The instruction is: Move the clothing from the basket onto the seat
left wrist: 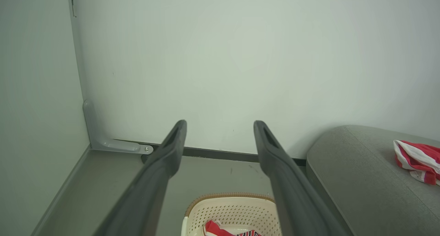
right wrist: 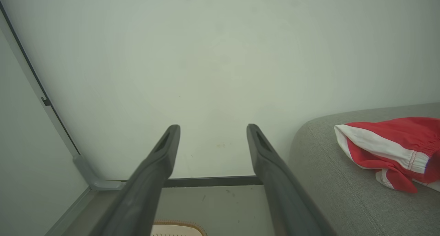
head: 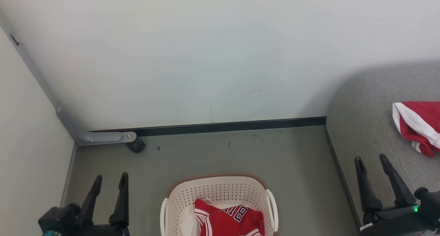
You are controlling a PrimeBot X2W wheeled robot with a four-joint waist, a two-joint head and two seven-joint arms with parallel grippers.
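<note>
Floor: smooth grey-green surface, spread from 8 to 4 o'clock in the head view.
Wall: plain pale panel filling the upper half, from 9 through 12 to 2 o'clock; a black baseboard strip is run along its foot.
Seat: large grey fabric-upholstered couch cushion with a rounded corner, set at 3 o'clock against the wall.
Basket: small oval cream plastic laundry basket with perforated walls and a brown rim, stood on the floor at 6 o'clock, apart from the seat; its near part is cut off by the lower edge.
Jersey: soft red sports garment with white panels and black-and-white lettering, lying crumpled inside the basket.
Shorts: soft red sports garment with a broad white stripe, heaped on the seat at 3 o'clock, well apart from the basket and partly cut off by the right edge.
Left gripper: two long dark fingers at 7 o'clock, spread wide and empty, tips pointed toward 12 o'clock above the floor, beside the basket but apart from it.
Right gripper: matching dark pair at 4 o'clock, spread wide and empty, seen against the near edge of the seat.
Bracket: grey metal foot at 8 o'clock in the corner, with a black caster at its end.
</note>
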